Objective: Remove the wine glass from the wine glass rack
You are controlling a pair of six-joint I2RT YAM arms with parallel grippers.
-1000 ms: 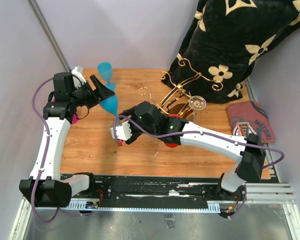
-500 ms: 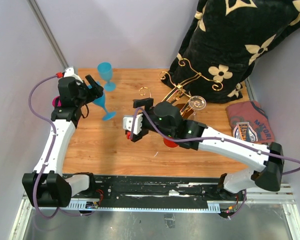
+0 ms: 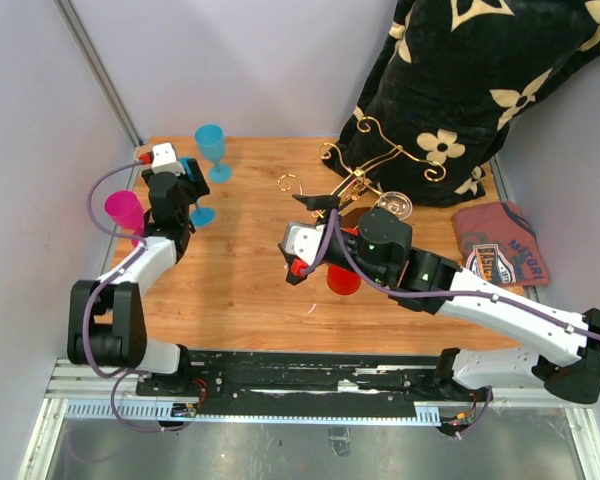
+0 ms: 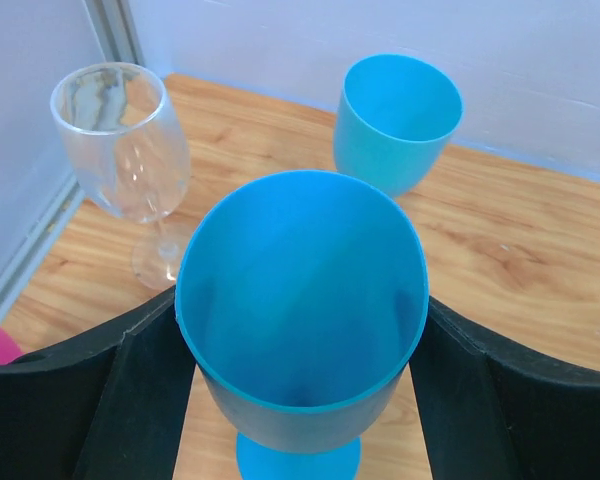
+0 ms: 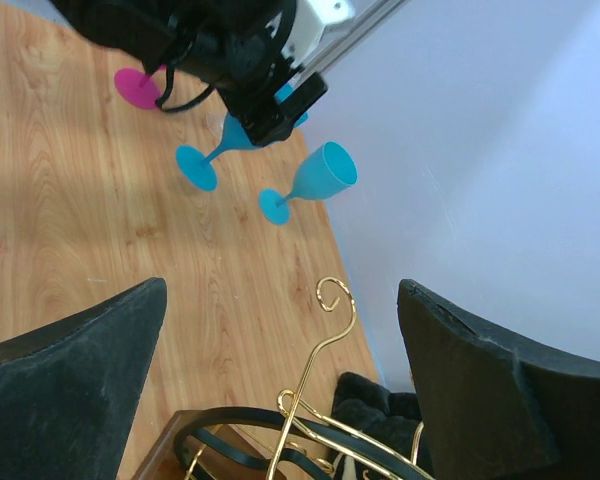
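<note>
The gold wire wine glass rack [image 3: 380, 160] stands at the back right on its brown base [image 5: 170, 435]. A clear wine glass [image 3: 393, 207] hangs from it. My right gripper [image 3: 318, 206] is wide open just left of the rack, and one curled scroll arm [image 5: 332, 295] shows between its fingers, untouched. At the back left, my left gripper [image 4: 300, 300] is shut on the bowl of a blue wine glass [image 4: 300, 260], which is upright with its foot [image 3: 202, 215] still just above the wood.
A second blue glass [image 3: 212, 148] stands behind the left gripper. A clear glass [image 4: 125, 150] stands to its left and a pink one [image 3: 125, 210] near the left edge. A red glass [image 3: 342, 280] sits under the right arm. Black floral fabric [image 3: 460, 80] and a red cloth [image 3: 500, 250] are at the right.
My left arm pulled back to the far left, carrying the blue glass and bringing it upright. My right gripper opened wide and moved right to the rack.
</note>
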